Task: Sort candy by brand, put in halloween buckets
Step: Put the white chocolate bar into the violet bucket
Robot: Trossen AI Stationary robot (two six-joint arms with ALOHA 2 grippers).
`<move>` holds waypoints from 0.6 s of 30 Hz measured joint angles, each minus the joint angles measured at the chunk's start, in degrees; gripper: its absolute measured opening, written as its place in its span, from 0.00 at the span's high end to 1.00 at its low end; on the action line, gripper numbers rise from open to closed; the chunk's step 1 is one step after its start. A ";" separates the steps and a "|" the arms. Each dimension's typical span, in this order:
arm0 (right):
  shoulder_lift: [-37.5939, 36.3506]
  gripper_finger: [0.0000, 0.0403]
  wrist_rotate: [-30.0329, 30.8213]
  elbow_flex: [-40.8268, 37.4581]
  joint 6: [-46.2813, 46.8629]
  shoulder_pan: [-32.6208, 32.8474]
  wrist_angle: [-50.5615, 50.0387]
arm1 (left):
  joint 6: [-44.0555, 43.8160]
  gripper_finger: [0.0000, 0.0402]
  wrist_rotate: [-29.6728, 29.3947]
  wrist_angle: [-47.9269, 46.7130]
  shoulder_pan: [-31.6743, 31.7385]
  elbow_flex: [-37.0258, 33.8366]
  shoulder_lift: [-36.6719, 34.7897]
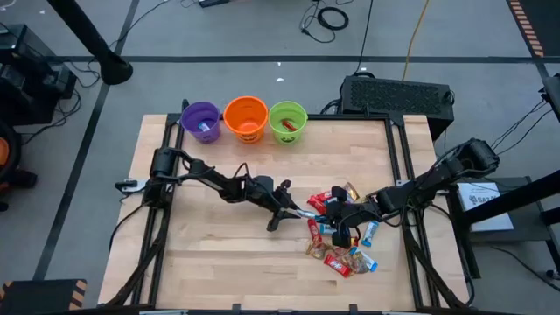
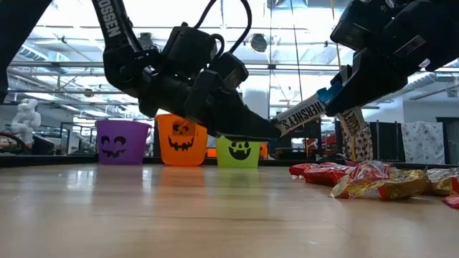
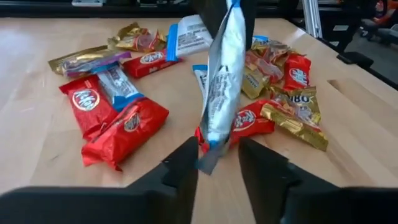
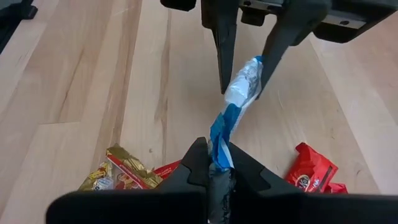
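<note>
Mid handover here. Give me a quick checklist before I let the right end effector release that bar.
1. Right end effector shut on the Hershey's bar: ok.
2. Left end effector straddles the bar's free end: ok.
3. Left end effector clamped on the wrapper: not ok; the left wrist view shows gaps beside it.
4. Bar lifted clear of the candy pile: ok.
5. Purple bucket, orange bucket and green bucket upright: ok.
6. Which bucket takes this brand: cannot tell.
</note>
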 joint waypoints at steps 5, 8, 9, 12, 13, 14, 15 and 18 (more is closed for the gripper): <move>0.00 0.96 0.03 0.00 0.01 0.00 -0.07 | 0.66 0.87 -0.02 -2.40 0.02 0.10 -0.02; -0.01 0.96 0.03 0.00 0.01 -0.02 -0.06 | 1.70 0.96 -0.04 -3.23 0.02 0.10 -0.02; -0.02 0.96 0.03 0.00 0.01 -0.01 -0.07 | 1.73 0.98 -0.02 -3.41 0.02 0.10 -0.02; -0.02 0.96 0.03 0.00 0.01 -0.01 -0.07 | 1.92 0.98 -0.03 -3.37 0.09 0.10 -0.02; -0.02 0.96 0.03 0.00 0.01 -0.02 -0.07 | 2.04 0.98 -0.04 -3.37 0.09 0.10 -0.02; -0.02 0.96 0.03 0.00 0.01 0.00 -0.09 | 2.04 0.98 0.00 -3.32 0.09 0.10 -0.02; -0.02 0.96 0.03 0.00 0.01 -0.02 -0.11 | 2.04 0.99 0.10 -3.19 0.07 0.10 -0.02; -0.04 0.96 0.01 0.00 0.01 0.00 -0.37 | 2.05 0.99 0.64 -2.92 0.07 0.10 -0.02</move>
